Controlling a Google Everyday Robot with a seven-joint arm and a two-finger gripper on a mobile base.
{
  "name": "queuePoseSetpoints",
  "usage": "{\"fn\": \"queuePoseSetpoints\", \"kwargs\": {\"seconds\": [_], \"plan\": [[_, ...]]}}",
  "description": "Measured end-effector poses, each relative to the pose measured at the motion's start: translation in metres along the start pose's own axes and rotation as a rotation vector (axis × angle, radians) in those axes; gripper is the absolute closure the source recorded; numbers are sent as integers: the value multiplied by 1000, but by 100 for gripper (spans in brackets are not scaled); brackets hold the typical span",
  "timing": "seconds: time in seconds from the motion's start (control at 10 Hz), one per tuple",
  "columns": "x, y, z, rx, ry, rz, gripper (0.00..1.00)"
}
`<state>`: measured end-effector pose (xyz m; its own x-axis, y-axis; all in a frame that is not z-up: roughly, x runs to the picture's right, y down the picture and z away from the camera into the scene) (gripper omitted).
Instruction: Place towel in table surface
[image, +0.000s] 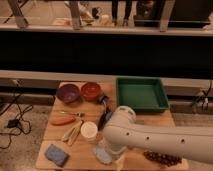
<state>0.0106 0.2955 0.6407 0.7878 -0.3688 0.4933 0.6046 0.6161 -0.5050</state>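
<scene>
One towel (101, 155) lies on the table surface (77, 156), front centre, just below the white cup (89, 131). Gripper (113, 149) sits low, right at it; can't tell its grip state.

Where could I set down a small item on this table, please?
The table surface is bare between the blue sponge and the towel, and between the green tray and the arm. It is crowded around the white cup, beside the gripper hanging over the towel.

One camera only: high above the table surface (57, 131) near edge, angled down toward the far wall, fairly close; gripper (111, 150) sits low-centre.
</scene>
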Motion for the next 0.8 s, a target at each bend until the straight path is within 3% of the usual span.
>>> {"fn": "queuePoseSetpoints", "kwargs": {"seconds": [0.4,0.8], "plan": [[-26,-20,20,-19,-13,-50,20],[-4,-47,38,-31,-7,-17,20]]}}
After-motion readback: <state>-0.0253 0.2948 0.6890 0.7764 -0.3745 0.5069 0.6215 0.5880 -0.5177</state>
